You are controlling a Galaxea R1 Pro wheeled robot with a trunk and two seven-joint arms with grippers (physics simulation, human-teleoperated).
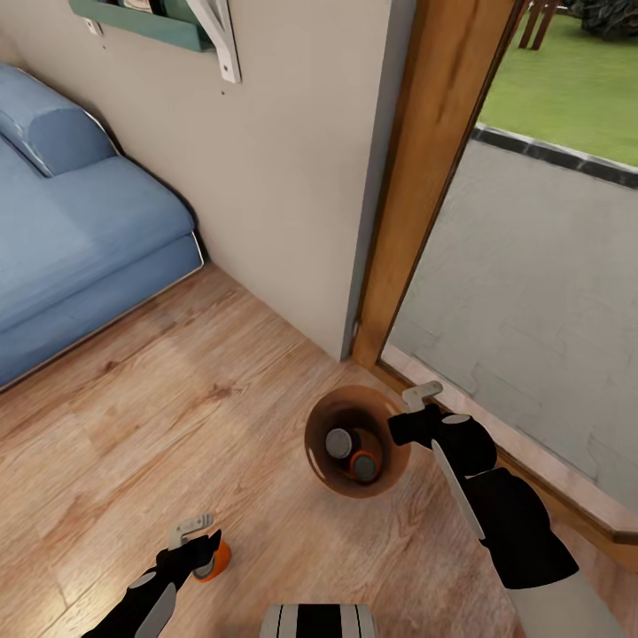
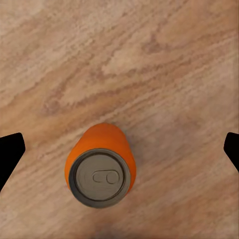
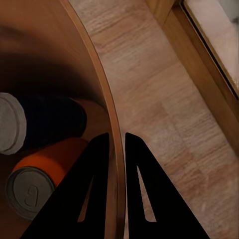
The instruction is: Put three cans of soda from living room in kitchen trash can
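The tash can [image 1: 312, 454], a round brown bin, stands on the wood floor near the door frame. Inside it lie a dark blue can of soda [image 1: 339, 442] and an orange one [image 1: 363, 466]. My right gripper [image 1: 400, 431] is shut on the bin's rim. In the right wrist view its fingers [image 3: 94, 164] straddle the rim [image 3: 94, 69], with the orange can [image 3: 40, 174] and the blue can [image 3: 50, 122] on the inner side. A third, orange can [image 1: 215, 560] stands upright on the floor. My left gripper [image 1: 202, 540] hangs open right above that can [image 2: 99, 169].
A blue sofa [image 1: 71, 239] fills the left side along the beige wall [image 1: 283, 177]. A wooden door frame [image 1: 425, 177] and a glass door onto a paved patio [image 1: 532, 283] lie right of the bin. A green shelf [image 1: 142, 22] hangs on the wall.
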